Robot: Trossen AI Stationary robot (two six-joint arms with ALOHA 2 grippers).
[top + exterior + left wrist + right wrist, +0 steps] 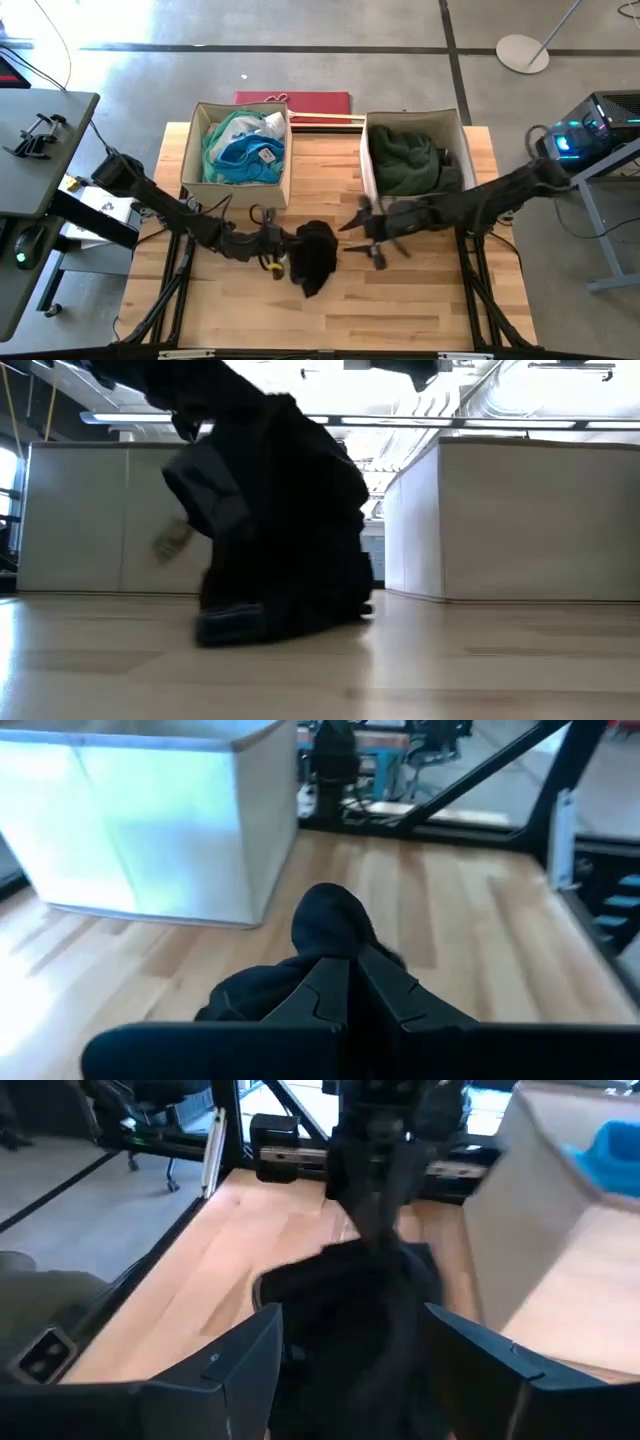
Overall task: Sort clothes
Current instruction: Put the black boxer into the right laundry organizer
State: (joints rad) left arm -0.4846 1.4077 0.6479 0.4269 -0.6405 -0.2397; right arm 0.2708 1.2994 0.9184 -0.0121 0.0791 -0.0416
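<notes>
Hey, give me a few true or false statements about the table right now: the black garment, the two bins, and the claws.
1. The left claw is shut on the black garment. True.
2. The right claw is shut. False: its fingers stand open beside the garment.
3. The left bin holds teal, blue and white clothes. True.
4. The right bin is empty. False: it holds dark green fabric.
5. The black garment lies inside a bin. False: it is over the table, between the claws.

bright overhead light – glare on the left bin (150,820), wrist views blurred.
</notes>
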